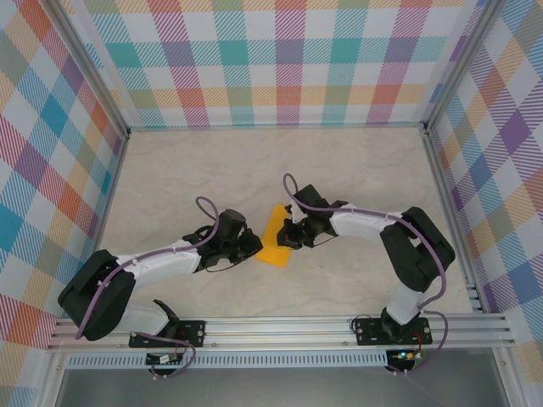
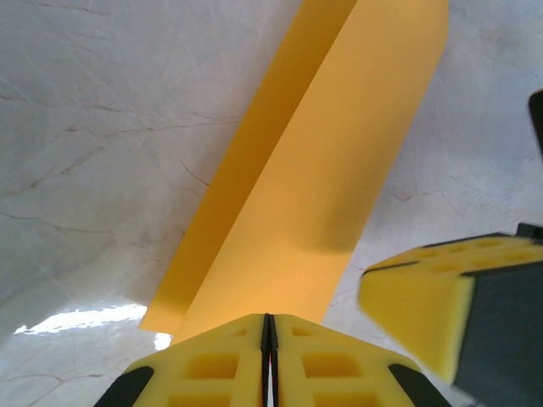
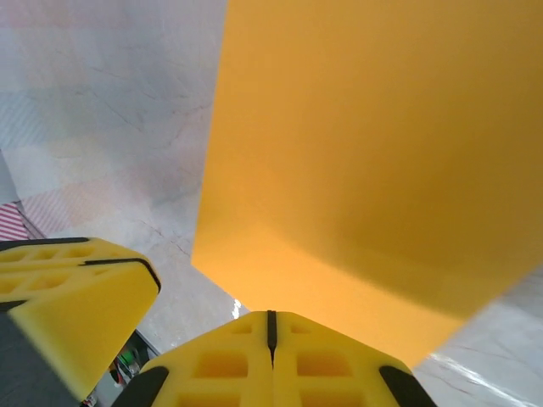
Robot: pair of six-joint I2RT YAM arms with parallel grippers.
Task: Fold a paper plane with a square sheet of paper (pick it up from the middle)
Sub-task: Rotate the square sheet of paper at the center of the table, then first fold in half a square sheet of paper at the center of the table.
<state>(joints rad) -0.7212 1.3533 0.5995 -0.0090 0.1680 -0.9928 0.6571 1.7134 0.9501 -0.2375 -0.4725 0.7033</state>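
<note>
The square sheet of paper [image 1: 273, 240] is orange and lies folded between my two grippers at mid-table. In the left wrist view the sheet [image 2: 314, 170] is a long strip with one layer stepped over another. Its near end runs in under my left gripper [image 2: 268, 320], whose pads are nearly closed on it. My left gripper [image 1: 253, 247] sits at the sheet's lower left corner. My right gripper [image 1: 292, 235] is at the sheet's right edge. In the right wrist view the sheet [image 3: 365, 153] slopes up with a shaded crease, and my right gripper [image 3: 271, 315] is shut on its near edge.
The tabletop [image 1: 212, 170] is pale marble, ringed by plaid walls [image 1: 280, 59]. An aluminium rail [image 1: 280, 326] runs along the near edge at the arm bases. The other arm's yellow fingers [image 2: 424, 297] [image 3: 68, 305] stand close beside each gripper.
</note>
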